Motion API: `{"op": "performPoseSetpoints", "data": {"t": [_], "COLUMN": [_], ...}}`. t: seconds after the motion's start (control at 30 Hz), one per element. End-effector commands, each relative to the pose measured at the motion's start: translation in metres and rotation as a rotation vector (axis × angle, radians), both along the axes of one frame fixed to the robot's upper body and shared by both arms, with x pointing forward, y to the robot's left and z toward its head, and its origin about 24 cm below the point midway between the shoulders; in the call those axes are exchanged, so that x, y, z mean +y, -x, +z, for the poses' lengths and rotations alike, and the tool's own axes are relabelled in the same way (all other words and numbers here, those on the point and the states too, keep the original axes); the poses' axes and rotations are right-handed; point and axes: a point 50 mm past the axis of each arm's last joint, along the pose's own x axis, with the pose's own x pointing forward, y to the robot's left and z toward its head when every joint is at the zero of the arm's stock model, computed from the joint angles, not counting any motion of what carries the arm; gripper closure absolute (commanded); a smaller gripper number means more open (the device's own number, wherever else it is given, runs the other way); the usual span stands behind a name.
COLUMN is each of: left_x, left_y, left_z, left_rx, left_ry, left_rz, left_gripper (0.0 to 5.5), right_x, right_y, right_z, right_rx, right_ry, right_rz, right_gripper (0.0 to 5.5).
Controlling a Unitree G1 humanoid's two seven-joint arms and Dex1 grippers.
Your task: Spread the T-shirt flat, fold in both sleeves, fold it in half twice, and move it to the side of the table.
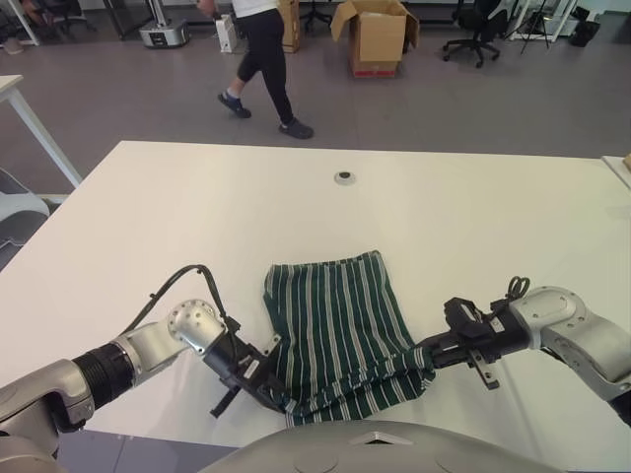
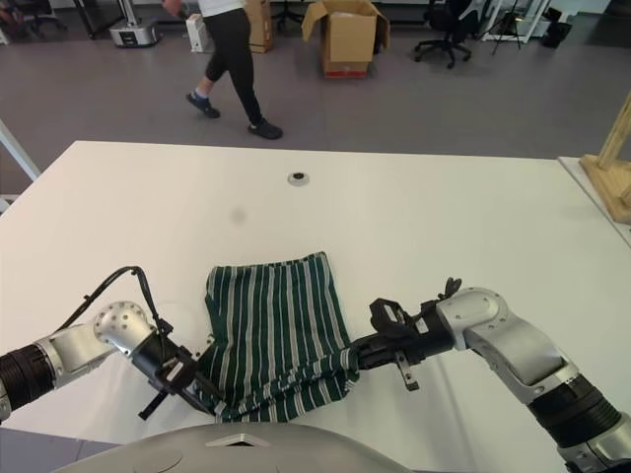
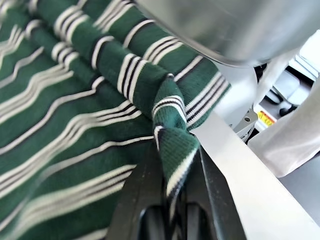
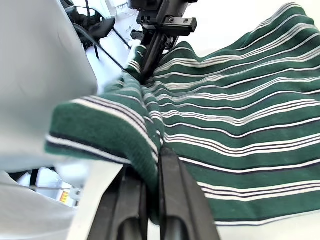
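T-shirt (image 1: 335,315) near edge: bunched, looks lifted a little off the tabletop (image 1: 197,197), pinched at both near corners.
Left gripper (image 1: 274,396): at the near-left corner; fingers (image 3: 131,202) clenched on a gathered wad of striped cloth, close to the tabletop's near edge.
Right gripper (image 1: 426,357): at the near-right corner; fingers (image 4: 175,200) clamped on a doubled-over fold of the same edge.
Shirt layout: green with white stripes, lying as a narrow panel at the near middle of the tabletop. No sleeves stick out, so they are probably folded in already. Far edge lies flat and free.
Why this grip: one gripper per corner keeps the near edge taut and square, so it can go over as one line, not as a sagging middle.
Step (judgement): start of the first half fold, near edge to be carried onto the far edge.
Risk: uneven travel skews the fold; thick wads in the fingers may leave lumpy corners.
Other: small round disc (image 1: 344,177) farther out, well apart from the cloth.
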Motion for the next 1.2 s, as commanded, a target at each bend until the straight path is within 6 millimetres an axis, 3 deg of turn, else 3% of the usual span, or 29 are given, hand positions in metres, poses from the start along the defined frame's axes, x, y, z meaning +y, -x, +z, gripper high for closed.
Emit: {"op": "performPoseSetpoints", "data": {"t": [0.03, 0.13, 0.23, 0.37, 0.5, 0.6, 0.67, 0.73, 0.83, 0.9, 1.0, 1.1, 1.2], "left_x": [0.021, 0.022, 0.016, 0.017, 0.029, 0.031, 0.027, 0.023, 0.019, 0.031, 0.05, 0.046, 0.032], "left_y": [-0.046, -0.063, -0.084, -0.105, -0.101, -0.093, -0.088, -0.085, -0.088, -0.1, -0.112, -0.107, -0.094], "left_z": [0.043, 0.057, 0.057, 0.026, -0.01, -0.021, -0.024, -0.023, -0.026, -0.027, -0.019, -0.015, -0.015], "left_rx": [0.088, 0.214, 0.296, 0.376, 0.512, 0.64, 0.772, 0.87, 0.931, 0.946, 1.116, 1.218, 1.212], "left_ry": [0.022, 0.044, 0.067, -0.045, -0.076, -0.035, -0.002, 0.052, 0.119, 0.193, 0.411, 0.471, 0.392], "left_rz": [0.227, 0.33, 0.455, 0.732, 0.969, 1.066, 1.093, 1.104, 1.215, 1.432, 1.674, 1.722, 1.698], "left_gripper": [5.5, 5.5, 5.5, 5.5, 5.5, 5.5, 5.5, 4.89, 4.46, 4.12, 4.07, 4.07, 4.07], "right_x": [-0.012, -0.009, -0.004, 0.007, 0.019, 0.023, 0.025, 0.026, 0.027, 0.022, 0.013, 0.014, 0.032], "right_y": [-0.029, -0.057, -0.087, -0.112, -0.134, -0.153, -0.161, -0.164, -0.17, -0.175, -0.176, -0.165, -0.144], "right_z": [0.029, 0.04, 0.032, -0.009, -0.04, -0.039, -0.034, -0.03, -0.024, -0.025, -0.019, -0.009, -0.002], "right_rx": [0.072, 0.105, 0.173, 0.269, 0.285, 0.333, 0.391, 0.444, 0.477, 0.335, 0.048, -0.174, -0.298], "right_ry": [-0.015, -0.064, -0.068, 0.056, 0.154, 0.092, 0.008, -0.046, -0.103, -0.042, 0.016, -0.006, -0.114], "right_rz": [-0.111, -0.205, -0.33, -0.466, -0.635, -0.812, -0.879, -0.904, -0.954, -0.996, -0.979, -0.907, -0.78], "right_gripper": [5.46, 5.46, 5.46, 5.46, 5.46, 5.46, 4.92, 4.48, 4.01, 3.65, 3.6, 3.6, 3.6]}}
